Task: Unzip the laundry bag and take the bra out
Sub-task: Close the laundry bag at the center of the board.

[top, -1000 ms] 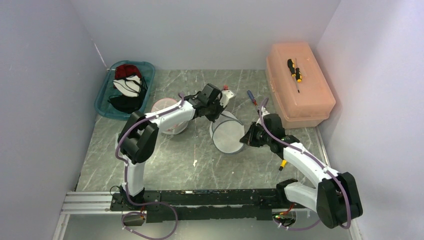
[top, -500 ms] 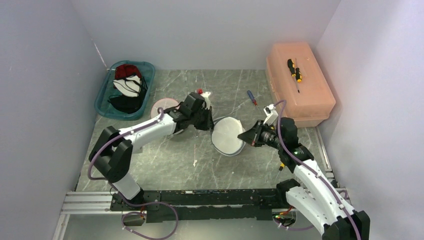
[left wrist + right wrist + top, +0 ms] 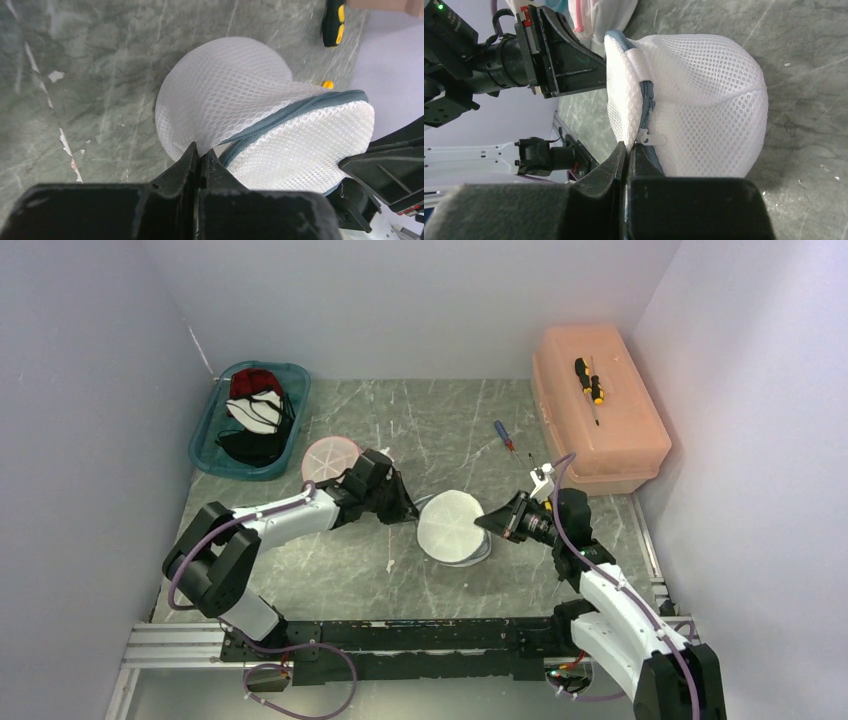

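Laundry bag [image 3: 704, 100] zip pull [image 3: 647, 138], right wrist view only

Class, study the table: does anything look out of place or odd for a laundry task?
Yes: tools. A blue-handled screwdriver lies loose on the table beside the orange box, and a yellow-and-black screwdriver rests on top of it. Neither belongs with the laundry bag.

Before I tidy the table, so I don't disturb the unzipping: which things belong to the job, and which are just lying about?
In the job: white mesh laundry bag, left gripper, right gripper, both pinching it.
Lying about: pink round bag, teal basket, orange box, yellow screwdriver, blue screwdriver.
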Tool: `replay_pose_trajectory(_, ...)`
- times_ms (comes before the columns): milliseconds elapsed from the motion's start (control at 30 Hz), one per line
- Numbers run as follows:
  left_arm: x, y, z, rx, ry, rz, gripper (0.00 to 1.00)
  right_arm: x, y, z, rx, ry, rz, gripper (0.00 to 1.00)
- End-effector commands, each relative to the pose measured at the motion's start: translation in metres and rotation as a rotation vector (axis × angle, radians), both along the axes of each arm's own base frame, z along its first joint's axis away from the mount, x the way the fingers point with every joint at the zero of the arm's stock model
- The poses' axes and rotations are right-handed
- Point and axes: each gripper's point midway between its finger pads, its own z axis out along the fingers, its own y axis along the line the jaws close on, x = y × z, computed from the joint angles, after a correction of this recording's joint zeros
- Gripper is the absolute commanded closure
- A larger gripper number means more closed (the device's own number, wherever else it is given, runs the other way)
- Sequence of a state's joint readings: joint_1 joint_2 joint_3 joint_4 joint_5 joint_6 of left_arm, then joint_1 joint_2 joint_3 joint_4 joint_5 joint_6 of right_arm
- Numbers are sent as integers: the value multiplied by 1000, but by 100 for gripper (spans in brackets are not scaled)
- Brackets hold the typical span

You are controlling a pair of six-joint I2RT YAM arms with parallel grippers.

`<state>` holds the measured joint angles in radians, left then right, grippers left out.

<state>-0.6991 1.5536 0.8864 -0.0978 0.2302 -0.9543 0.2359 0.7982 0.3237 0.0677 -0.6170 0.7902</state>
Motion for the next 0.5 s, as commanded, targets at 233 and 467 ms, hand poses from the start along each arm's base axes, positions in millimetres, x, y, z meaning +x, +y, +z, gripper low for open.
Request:
replay_pose_trajectory(233, 23, 6, -1, -1, -56, -43, 97, 22, 0, 3, 95, -55, 0, 100)
replay_pose_trajectory(467, 24, 6, -7, 17, -55, -58, 97, 37, -13, -26, 47, -19, -120, 100)
